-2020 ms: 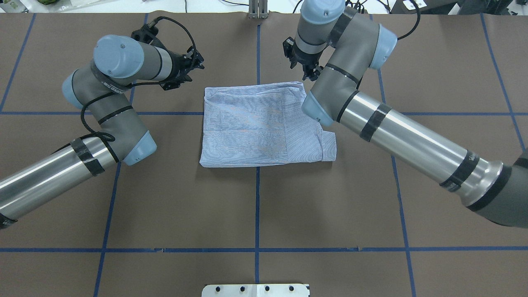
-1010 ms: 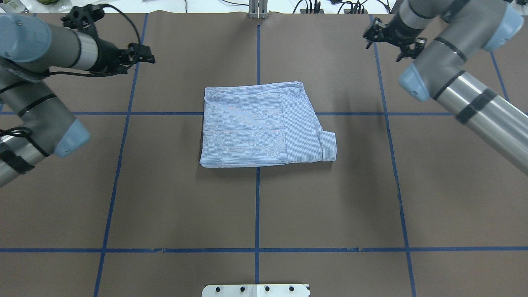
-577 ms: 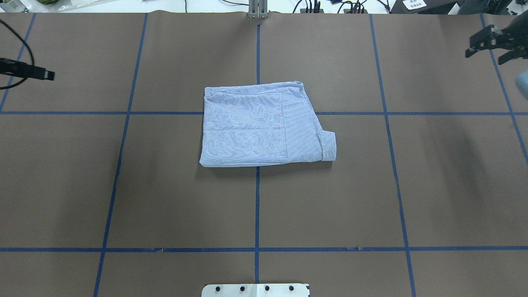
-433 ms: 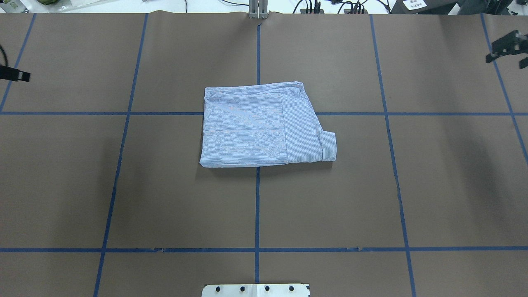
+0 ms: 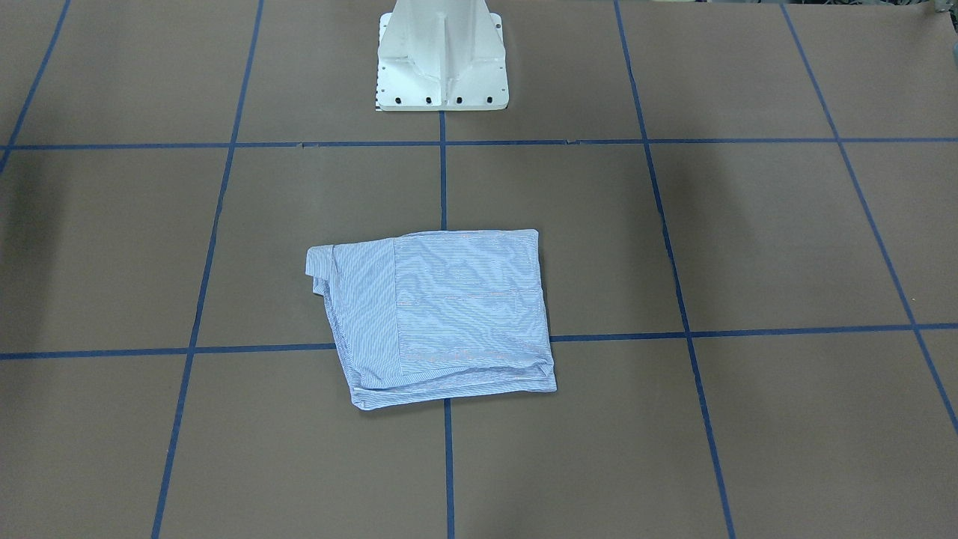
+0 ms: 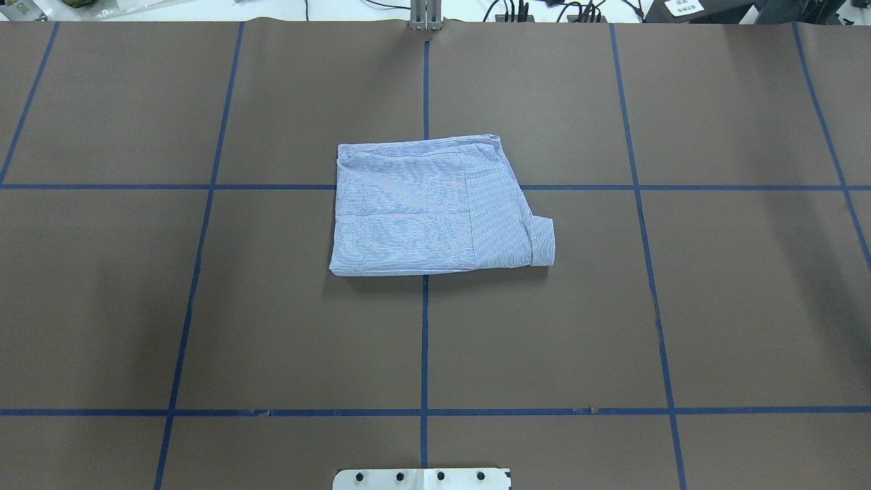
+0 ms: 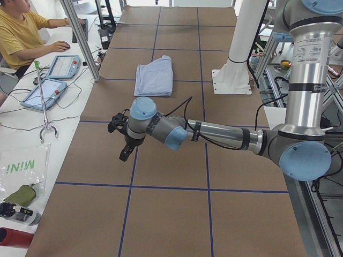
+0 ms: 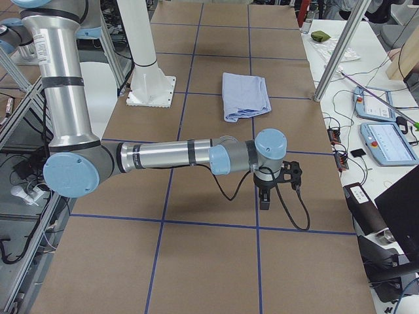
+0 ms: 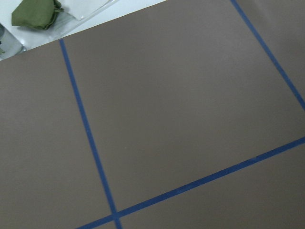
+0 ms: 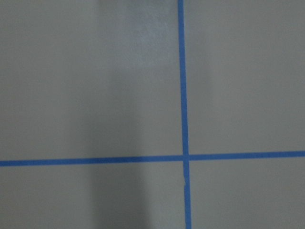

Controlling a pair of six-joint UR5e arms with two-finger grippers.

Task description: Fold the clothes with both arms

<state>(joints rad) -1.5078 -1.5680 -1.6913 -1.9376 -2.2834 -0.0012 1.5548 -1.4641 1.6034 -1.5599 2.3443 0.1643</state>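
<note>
The shirt (image 6: 435, 207) lies folded at the middle of the table (image 6: 204, 306), over the crossing of two blue tape lines (image 6: 424, 340), exactly where it lay a moment ago. What has changed from my seat is the arms. The black gripper tips that were still at both edges of the overhead view are gone from it now.

The table is covered in matte brown paper, ruled into squares by the tape. The left arm (image 7: 214, 131) and the right arm (image 8: 170, 156), smooth silver tubes with light blue joint caps, reach high over the ends of the table, well apart from the cloth. The white flared pedestal (image 5: 441, 60) stands behind the shirt.

The shirt is a soft, flat, roughly rectangular packet of thin blue-and-white striped fabric. One folded panel lies on top, and a cuff (image 6: 542, 239) pokes out at one corner.

The left gripper (image 7: 124, 152) and right gripper (image 8: 265, 199) show only in the side views, their fingers wide open.
</note>
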